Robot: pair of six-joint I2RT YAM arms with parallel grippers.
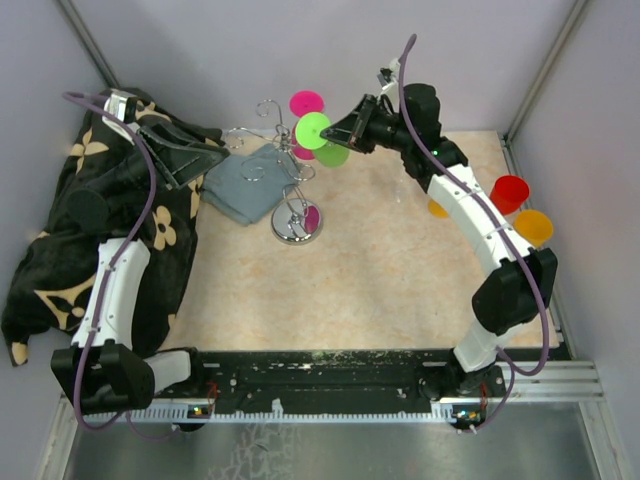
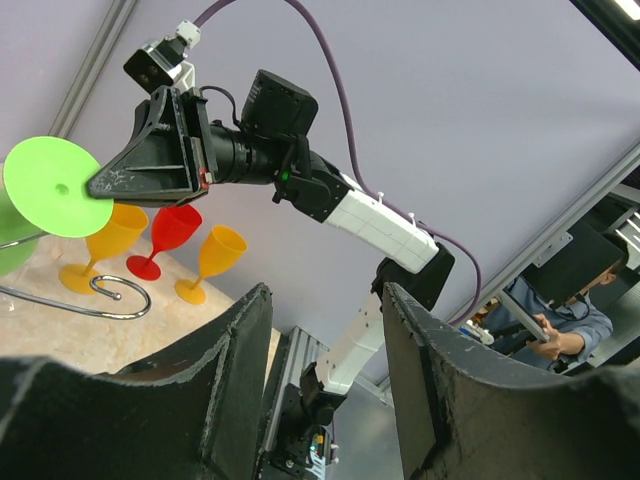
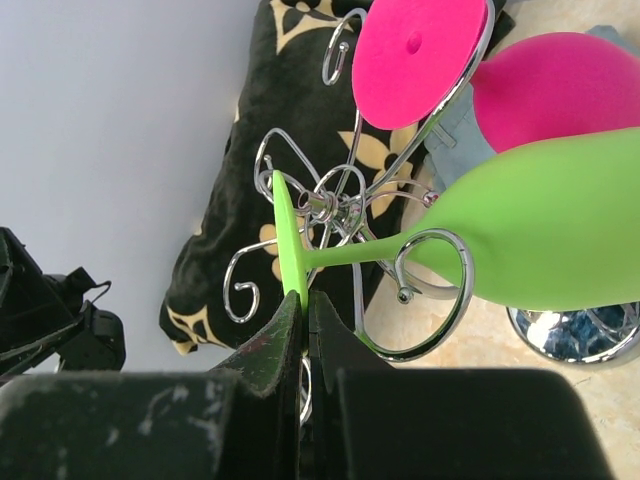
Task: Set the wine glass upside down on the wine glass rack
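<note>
A lime-green wine glass (image 3: 560, 230) hangs tilted at the silver wire wine glass rack (image 1: 290, 190), foot (image 1: 313, 130) up and bowl (image 1: 332, 155) lower. Its stem (image 3: 360, 253) crosses one curled loop arm (image 3: 430, 345) of the wine glass rack (image 3: 335, 195). My right gripper (image 3: 307, 297) is shut on the rim of the green foot (image 3: 288, 240); the same grip shows from above (image 1: 331, 133) and in the left wrist view (image 2: 95, 187). A pink glass (image 3: 420, 55) hangs upside down on a neighbouring arm. My left gripper (image 1: 220, 149) stands open and empty (image 2: 325, 350), to the left of the rack.
A black flowered cloth (image 1: 60, 220) lies along the left wall and a grey cloth (image 1: 245, 185) lies under the rack's left side. A red glass (image 1: 509, 192) and two orange glasses (image 1: 533, 227) (image 1: 438, 208) stand upright at the right wall. The rack's shiny base (image 1: 297, 225) sits on the mat.
</note>
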